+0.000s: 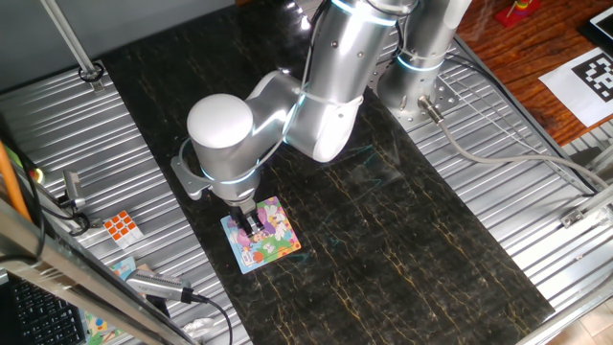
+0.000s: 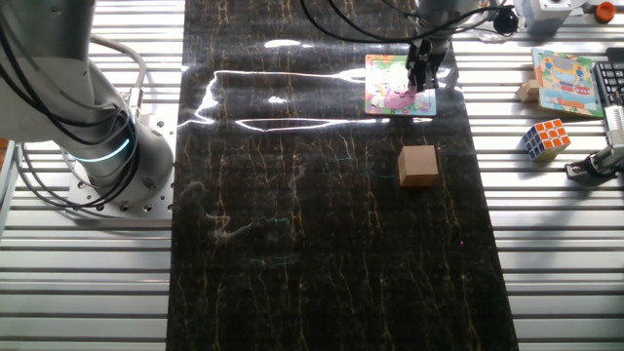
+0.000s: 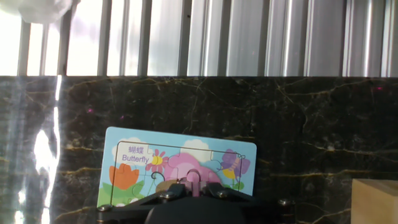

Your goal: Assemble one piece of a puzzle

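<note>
The puzzle (image 1: 280,245) lies flat on the dark mat; it is a small square board with a light blue border and a pink, yellow and green butterfly picture. It also shows in the other fixed view (image 2: 388,86) and the hand view (image 3: 180,149). My gripper (image 1: 253,228) stands straight down over the board's middle, fingertips at its surface (image 2: 421,82). In the hand view the gripper (image 3: 191,188) is shut on the piece (image 3: 193,180), a small pink-purple jigsaw bit held between the fingertips just above or on the picture. I cannot tell whether it touches the board.
A tan wooden cube (image 2: 417,165) sits on the mat near the puzzle, also at the hand view's lower right (image 3: 376,202). An orange-and-white twisty cube (image 2: 545,138) and a second picture board (image 2: 563,81) lie on the metal slats beside the mat. The arm's base (image 2: 97,146) stands at the far end.
</note>
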Robot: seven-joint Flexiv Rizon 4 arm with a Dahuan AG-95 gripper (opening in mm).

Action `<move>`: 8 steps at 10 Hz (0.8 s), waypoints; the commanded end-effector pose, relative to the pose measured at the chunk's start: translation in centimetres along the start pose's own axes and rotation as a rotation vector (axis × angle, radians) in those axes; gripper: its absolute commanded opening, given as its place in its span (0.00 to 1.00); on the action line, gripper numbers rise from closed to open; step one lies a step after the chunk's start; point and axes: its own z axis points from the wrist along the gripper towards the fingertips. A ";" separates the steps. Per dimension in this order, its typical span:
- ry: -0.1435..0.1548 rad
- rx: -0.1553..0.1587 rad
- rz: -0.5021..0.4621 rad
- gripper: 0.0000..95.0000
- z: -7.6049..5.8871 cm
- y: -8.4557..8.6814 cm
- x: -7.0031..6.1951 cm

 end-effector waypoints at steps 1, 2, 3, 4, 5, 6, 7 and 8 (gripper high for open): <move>0.000 0.000 0.000 0.00 0.2 0.0 -0.1; -0.001 0.000 0.001 0.00 0.5 0.1 0.0; -0.002 0.000 0.002 0.00 0.6 0.1 0.0; -0.002 0.000 0.006 0.00 0.8 0.2 0.0; 0.000 0.001 0.005 0.00 0.7 0.2 0.0; -0.001 0.001 0.005 0.00 0.8 0.2 0.1; -0.005 0.001 0.005 0.00 1.1 0.2 0.1; -0.006 0.001 0.006 0.00 1.1 0.2 0.1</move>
